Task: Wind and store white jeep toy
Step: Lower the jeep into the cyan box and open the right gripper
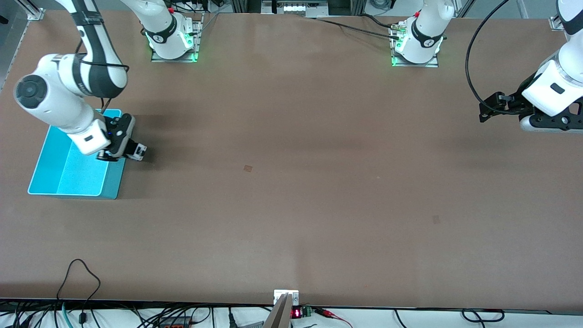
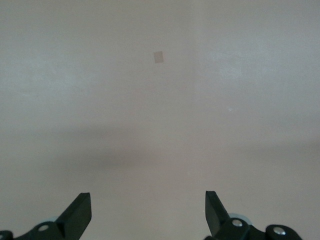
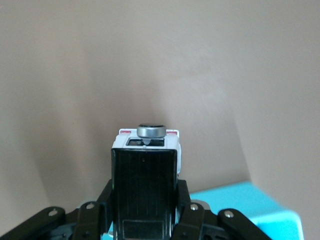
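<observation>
Your right gripper point(image 1: 133, 152) is clenched on the white jeep toy point(image 3: 145, 170), holding it by its flanks just beside the cyan bin point(image 1: 59, 175), over the bin's edge toward the left arm's end of the table point(image 1: 291, 182). The jeep's black ribbed panel faces the right wrist camera. Your left gripper point(image 2: 147, 212) waits released, both fingers spread above bare tabletop, well apart from the bin.

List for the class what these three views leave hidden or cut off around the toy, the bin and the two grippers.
- White jeep toy: wheels and sides hidden by the right gripper; tiny in the front view.
- Cyan bin: end nearest the robots covered by the right arm; only a corner in the right wrist view.
- Left gripper: arm cut by the front view's edge.
</observation>
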`<control>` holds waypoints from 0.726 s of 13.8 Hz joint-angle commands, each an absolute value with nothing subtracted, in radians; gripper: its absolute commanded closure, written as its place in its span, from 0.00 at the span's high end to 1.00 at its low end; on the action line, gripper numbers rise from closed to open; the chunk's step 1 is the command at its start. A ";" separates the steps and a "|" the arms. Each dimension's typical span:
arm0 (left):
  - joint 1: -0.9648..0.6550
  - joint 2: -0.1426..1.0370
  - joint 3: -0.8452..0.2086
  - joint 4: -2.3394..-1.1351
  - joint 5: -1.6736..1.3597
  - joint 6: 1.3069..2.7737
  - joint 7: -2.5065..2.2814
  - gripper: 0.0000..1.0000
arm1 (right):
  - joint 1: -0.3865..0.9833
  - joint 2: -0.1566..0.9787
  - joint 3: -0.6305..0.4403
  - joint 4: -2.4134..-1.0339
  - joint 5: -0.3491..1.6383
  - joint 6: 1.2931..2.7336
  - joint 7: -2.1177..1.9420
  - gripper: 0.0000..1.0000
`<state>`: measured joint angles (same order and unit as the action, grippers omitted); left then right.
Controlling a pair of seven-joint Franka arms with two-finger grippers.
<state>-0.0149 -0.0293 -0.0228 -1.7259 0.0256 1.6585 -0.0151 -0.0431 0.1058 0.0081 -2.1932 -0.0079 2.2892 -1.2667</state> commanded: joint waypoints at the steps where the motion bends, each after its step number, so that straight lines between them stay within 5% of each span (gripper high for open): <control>1: -0.015 -0.026 -0.018 -1.718 0.020 1.661 -0.020 1.00 | -0.096 0.077 -0.031 -2.178 -0.012 2.258 -1.085 0.00; 10: -0.015 -0.026 -0.020 -1.718 0.020 1.660 -0.020 1.00 | -0.262 0.092 -0.060 -2.174 -0.087 2.240 -0.415 0.00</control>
<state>-0.0148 -0.0287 -0.0216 -1.7259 0.0256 1.6585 -0.0151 -0.2285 0.0834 -0.0736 -2.1762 -0.0752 2.2579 -0.5233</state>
